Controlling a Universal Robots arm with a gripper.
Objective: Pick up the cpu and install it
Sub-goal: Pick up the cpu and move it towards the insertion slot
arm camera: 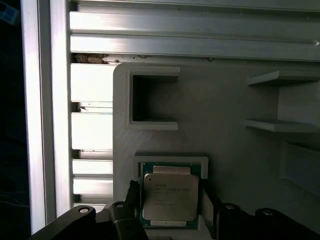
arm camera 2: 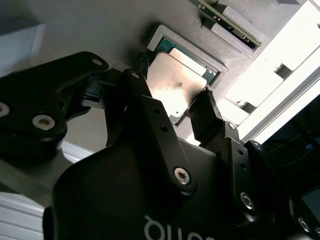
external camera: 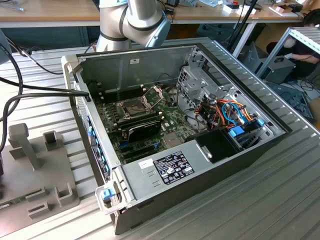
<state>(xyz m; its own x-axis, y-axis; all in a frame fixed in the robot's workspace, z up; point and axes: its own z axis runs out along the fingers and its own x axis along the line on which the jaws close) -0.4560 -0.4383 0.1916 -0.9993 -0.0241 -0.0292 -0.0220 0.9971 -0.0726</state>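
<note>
1 hand [arm camera 2: 172, 86] | spread open, straddling cpu [arm camera: 170, 197] | cpu flat in grey holder [arm camera: 225, 135]

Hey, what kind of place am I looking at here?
Likely a robotics lab or workshop: a robot arm stands behind an open desktop computer case on a ribbed aluminium table, a grey fixture holds the cpu, and workbenches run along the back.
</note>
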